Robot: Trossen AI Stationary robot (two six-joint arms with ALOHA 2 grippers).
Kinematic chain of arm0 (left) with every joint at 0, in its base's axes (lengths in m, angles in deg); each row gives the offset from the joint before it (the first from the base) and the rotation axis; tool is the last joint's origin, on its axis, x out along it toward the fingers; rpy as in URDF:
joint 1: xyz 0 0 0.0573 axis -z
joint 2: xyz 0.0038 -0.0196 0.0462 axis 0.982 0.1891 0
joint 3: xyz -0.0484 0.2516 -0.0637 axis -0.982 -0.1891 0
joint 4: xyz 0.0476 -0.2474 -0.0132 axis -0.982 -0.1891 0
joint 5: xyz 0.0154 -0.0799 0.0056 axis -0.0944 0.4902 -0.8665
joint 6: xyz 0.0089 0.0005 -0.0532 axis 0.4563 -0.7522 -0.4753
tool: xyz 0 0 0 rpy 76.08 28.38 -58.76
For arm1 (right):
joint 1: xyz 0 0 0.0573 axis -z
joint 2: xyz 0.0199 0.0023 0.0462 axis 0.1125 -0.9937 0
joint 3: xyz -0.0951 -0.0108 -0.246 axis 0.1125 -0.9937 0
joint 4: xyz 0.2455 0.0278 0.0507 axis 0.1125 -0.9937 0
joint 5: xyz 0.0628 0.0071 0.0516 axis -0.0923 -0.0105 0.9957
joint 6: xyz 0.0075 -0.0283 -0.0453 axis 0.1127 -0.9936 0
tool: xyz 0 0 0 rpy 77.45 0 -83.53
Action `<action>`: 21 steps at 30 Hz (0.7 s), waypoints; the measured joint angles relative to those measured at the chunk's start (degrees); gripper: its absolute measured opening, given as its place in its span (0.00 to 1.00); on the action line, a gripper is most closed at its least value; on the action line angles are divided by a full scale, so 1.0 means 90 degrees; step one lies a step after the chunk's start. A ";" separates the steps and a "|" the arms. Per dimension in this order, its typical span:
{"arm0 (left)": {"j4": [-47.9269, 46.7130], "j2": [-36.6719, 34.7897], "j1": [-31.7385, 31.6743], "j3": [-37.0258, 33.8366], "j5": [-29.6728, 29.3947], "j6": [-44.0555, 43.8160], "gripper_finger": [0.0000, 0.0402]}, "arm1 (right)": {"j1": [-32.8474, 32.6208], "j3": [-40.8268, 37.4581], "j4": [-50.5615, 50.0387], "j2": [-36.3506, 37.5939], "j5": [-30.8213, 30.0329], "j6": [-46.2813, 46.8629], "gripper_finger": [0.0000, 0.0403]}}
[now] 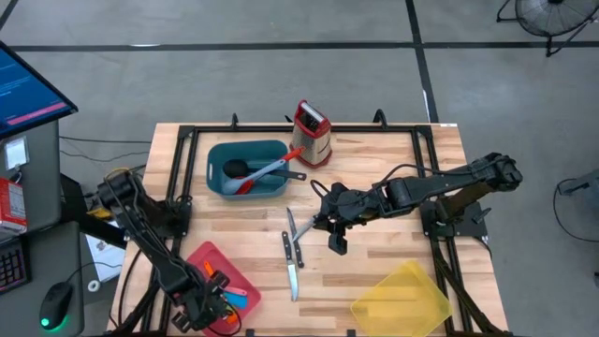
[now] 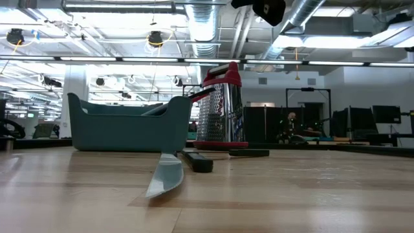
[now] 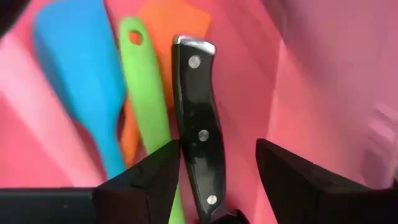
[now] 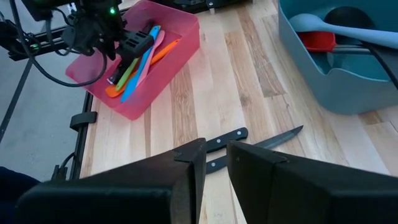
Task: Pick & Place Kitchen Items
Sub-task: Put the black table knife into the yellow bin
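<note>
I am reaching my left arm down over the red tray at the table's front-left corner, my left gripper hanging just above the tray's near end. My fingers are standing spread on either side of a black-handled knife that is lying inside the tray; I cannot tell whether either pad is touching its handle. Beside that knife, in the same tray, are lying a green utensil, a blue utensil and an orange utensil.

My right arm is stretching from the table's right side toward the middle, its right gripper hovering well to the right of the red tray, fingers close together with a narrow gap and nothing between them. Just below and left of it three more knives are lying on the bare wood.

My left wrist camera is showing only the tray's contents up close. My right wrist camera is looking across the table to the red tray with my other gripper over it. The low camera is showing one knife blade in front of the teal tray and the grater, neither arm's fingers appearing. From above, a black ladle, a red spoon and a grey-blue spoon are sitting in the teal tray, far behind the red tray, and a yellow tray is sitting at the front right.
</note>
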 joint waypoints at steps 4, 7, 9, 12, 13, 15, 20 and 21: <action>0.0041 0.0249 -0.0002 -0.0121 0.0135 0.0006 0.50 | 0.0000 0.0000 -0.0002 -0.0002 0.0000 0.0000 0.18; 0.0036 0.0407 -0.0001 -0.0141 0.0169 -0.0073 0.50 | 0.0000 0.0000 -0.0003 -0.0002 0.0000 -0.0001 0.18; 0.0029 0.0431 -0.0002 -0.0141 0.0098 -0.0145 0.49 | 0.0000 0.0000 -0.0005 -0.0002 0.0000 -0.0001 0.18; 0.0006 0.0438 -0.0015 -0.0146 -0.0014 -0.0152 0.42 | 0.0000 0.0000 -0.0005 -0.0002 0.0002 -0.0002 0.18; -0.0006 0.0441 -0.0015 -0.0147 -0.0036 -0.0153 0.38 | 0.0000 0.0000 -0.0005 -0.0002 0.0002 -0.0002 0.18; -0.0027 0.0445 -0.0015 -0.0151 -0.0048 -0.0174 0.28 | 0.0009 0.0000 -0.0002 -0.0002 0.0002 -0.0002 0.18; -0.0029 0.0428 -0.0015 -0.0141 -0.0019 -0.0254 0.13 | 0.0034 0.0000 -0.0002 -0.0002 0.0002 -0.0005 0.18; -0.0027 0.0428 -0.0015 -0.0141 -0.0026 -0.0333 0.13 | 0.0034 0.0000 -0.0002 -0.0002 0.0002 -0.0005 0.18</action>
